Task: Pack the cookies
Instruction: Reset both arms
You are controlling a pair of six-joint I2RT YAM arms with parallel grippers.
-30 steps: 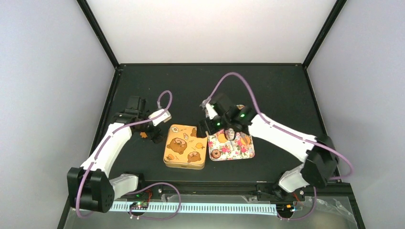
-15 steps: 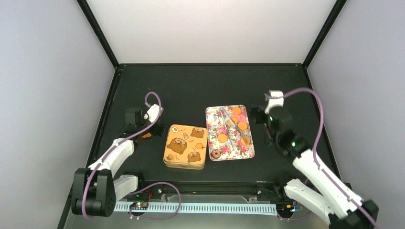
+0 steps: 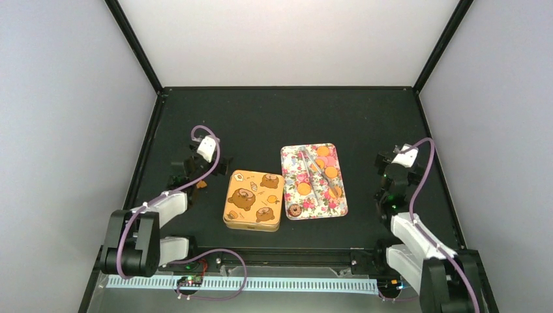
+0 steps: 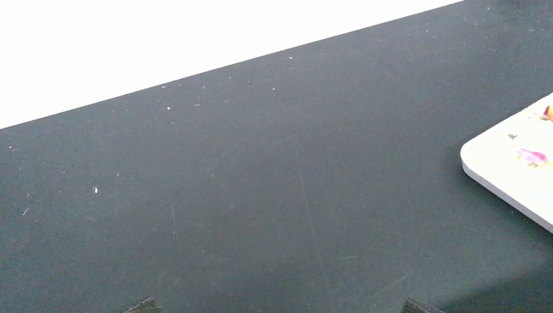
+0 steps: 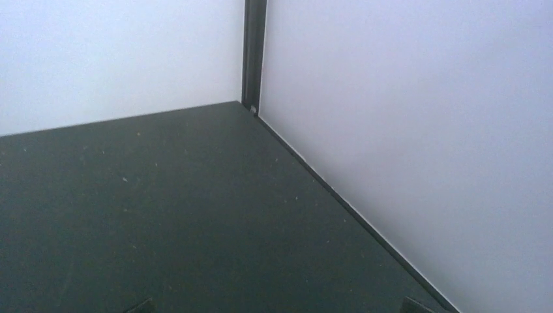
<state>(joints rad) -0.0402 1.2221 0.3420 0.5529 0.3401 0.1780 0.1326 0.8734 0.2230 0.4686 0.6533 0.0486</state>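
Several round orange cookies lie on a floral tray, with a pink one among them and a brown ring-shaped one at its near left corner. Metal tongs lie across the tray. A small orange piece sits on the table by the left arm. Both arms are folded back at the table's sides, away from the tray. My left gripper is open over bare table, the tray's corner to its right. My right gripper is open and empty, facing the far right corner.
An orange tin with its cartoon-printed lid on stands left of the floral tray. Black frame posts and white walls enclose the dark table; the right wall is close beside the right gripper.
The right arm has pulled away from above the tray to the right edge and folded down, its jaws opening fully. The left arm has moved only a little.
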